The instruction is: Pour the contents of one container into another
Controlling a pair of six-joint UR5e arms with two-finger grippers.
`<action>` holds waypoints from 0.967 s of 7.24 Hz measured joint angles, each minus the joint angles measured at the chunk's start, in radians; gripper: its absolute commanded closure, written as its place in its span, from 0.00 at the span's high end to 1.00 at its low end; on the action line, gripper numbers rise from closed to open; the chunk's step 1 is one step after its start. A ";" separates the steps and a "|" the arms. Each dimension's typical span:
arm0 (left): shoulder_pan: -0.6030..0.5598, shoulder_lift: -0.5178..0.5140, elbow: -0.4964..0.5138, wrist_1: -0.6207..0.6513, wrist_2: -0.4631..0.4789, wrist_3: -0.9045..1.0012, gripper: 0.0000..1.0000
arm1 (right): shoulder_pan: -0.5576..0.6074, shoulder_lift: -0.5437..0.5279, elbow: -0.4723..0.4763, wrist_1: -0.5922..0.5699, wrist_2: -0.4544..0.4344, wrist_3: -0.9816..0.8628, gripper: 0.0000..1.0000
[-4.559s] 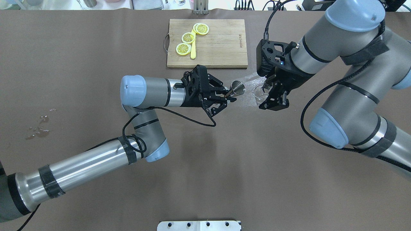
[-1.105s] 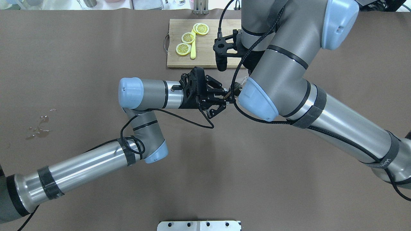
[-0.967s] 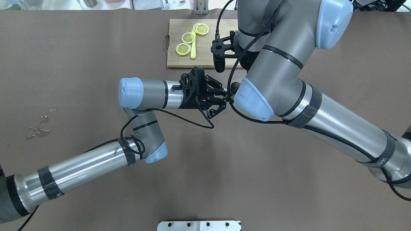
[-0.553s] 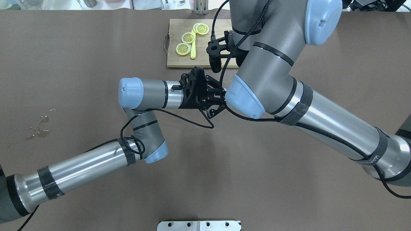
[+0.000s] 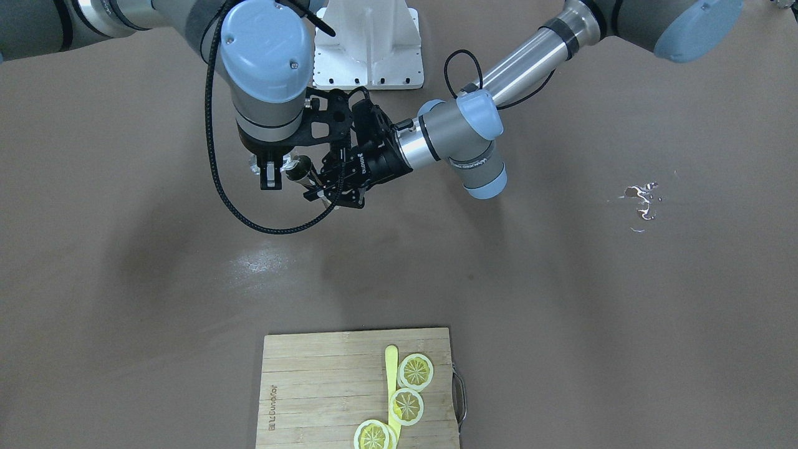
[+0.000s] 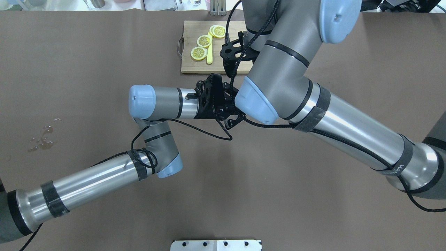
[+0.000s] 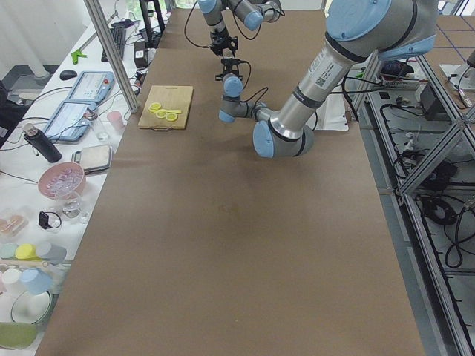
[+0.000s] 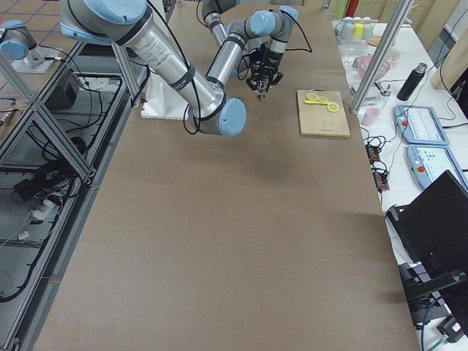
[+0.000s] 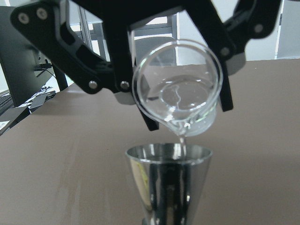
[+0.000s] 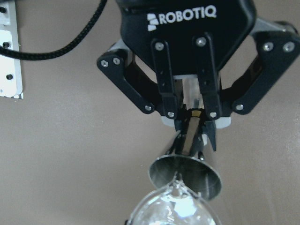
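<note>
Currently the left tool (image 10: pixel 191 125) pinches the metal jigger (image 9: pixel 168 180) at its narrow waist, holding it upright above the counter (image 9: pixel 51 164). Just above it, the right tool (image 5: pixel 274 169) grips the clear glass (image 9: pixel 177 89), which is tilted, and a thin stream of clear liquid (image 9: pixel 183 140) falls into the jigger's cup.

At your edge of the brown table (image 5: pixel 561 312) you'll see a wooden cutting board (image 5: pixel 312 386) with a metal handle (image 5: pixel 459 390) on one short side. It carries three lemon slices (image 5: pixel 416 371) in a row and a yellow stick (image 5: pixel 391 365) lying against them. Well apart from it, towards the robot's left end, you have a small wet splash (image 5: pixel 642 201) on the tabletop.
</note>
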 measured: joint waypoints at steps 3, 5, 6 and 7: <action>0.003 0.000 0.000 -0.001 0.000 0.000 0.00 | 0.000 0.006 -0.001 -0.012 -0.012 -0.012 0.00; 0.005 0.001 0.001 -0.003 0.000 0.000 0.00 | 0.002 0.005 0.005 -0.012 -0.018 -0.012 0.00; 0.006 0.001 0.001 -0.006 0.000 0.000 0.00 | 0.003 0.001 0.013 -0.011 -0.020 -0.010 0.00; 0.008 0.001 0.001 -0.008 0.000 0.000 0.00 | 0.003 -0.008 0.026 -0.008 -0.020 -0.003 0.00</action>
